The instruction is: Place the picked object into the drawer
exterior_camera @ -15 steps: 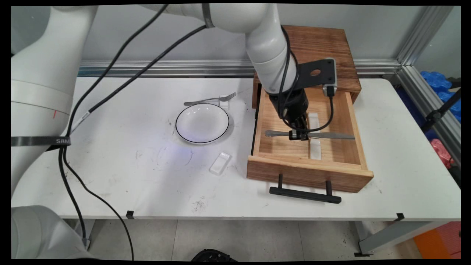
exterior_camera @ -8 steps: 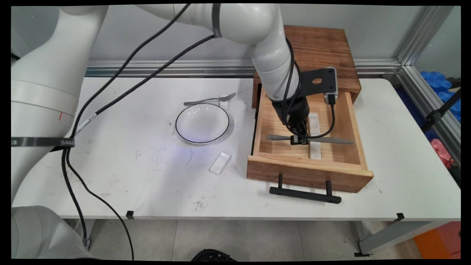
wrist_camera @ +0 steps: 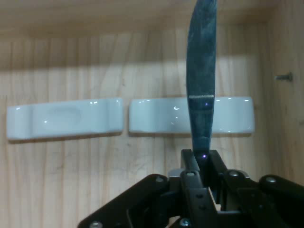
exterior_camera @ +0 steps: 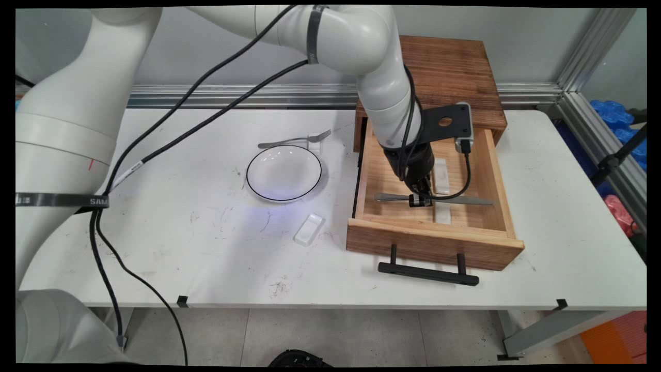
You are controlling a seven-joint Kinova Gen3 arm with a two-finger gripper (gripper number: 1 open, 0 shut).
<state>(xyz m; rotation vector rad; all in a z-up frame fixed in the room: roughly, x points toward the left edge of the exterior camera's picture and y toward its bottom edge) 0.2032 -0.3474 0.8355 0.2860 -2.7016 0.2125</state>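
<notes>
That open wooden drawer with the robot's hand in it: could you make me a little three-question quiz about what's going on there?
1. True or false: the gripper is shut on the knife.
2. How many white rests lie inside the drawer?
3. Where is the fork? A) in the drawer B) on the table behind the plate C) on the plate

Key: 1 true; 2 two; 3 B

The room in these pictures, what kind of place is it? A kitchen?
More likely a robot test lab than a kitchen. A white arm's gripper holds a knife over an open wooden drawer on a scuffed white table, with aluminium framing behind.
</notes>
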